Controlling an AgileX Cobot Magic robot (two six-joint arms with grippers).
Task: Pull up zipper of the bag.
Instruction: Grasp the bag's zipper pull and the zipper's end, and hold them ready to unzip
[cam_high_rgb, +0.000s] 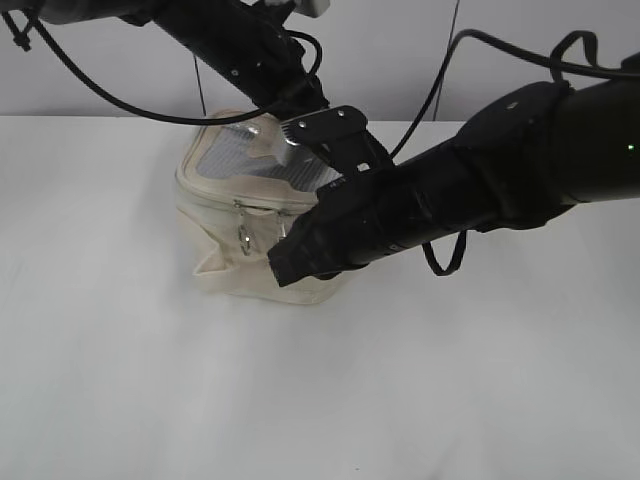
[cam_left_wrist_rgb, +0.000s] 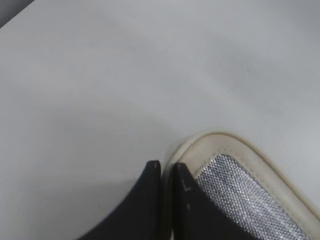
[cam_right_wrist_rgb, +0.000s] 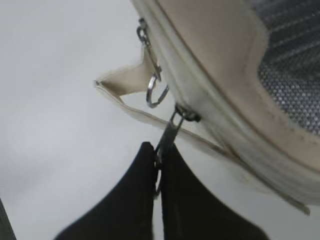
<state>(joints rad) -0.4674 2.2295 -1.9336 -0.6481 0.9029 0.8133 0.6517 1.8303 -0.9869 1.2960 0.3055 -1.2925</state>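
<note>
Bag (cam_high_rgb: 235, 215) sits on white worktop (cam_high_rgb: 120, 380), left of centre, lid with grey ribbed panel (cam_high_rgb: 240, 155) facing up, front wall crumpled.

Right hand (cam_right_wrist_rgb: 159, 155): fingers pressed together, pinching metal pull tab (cam_right_wrist_rgb: 171, 134) of zipper (cam_right_wrist_rgb: 210, 107) at lid rim. Second silver ring pull (cam_right_wrist_rgb: 156, 91) hangs free just beside.

Left hand (cam_left_wrist_rgb: 166, 172): fingers nearly together, clamping cream rim of bag at lid's rear corner, one finger outside, one on lid.
</note>
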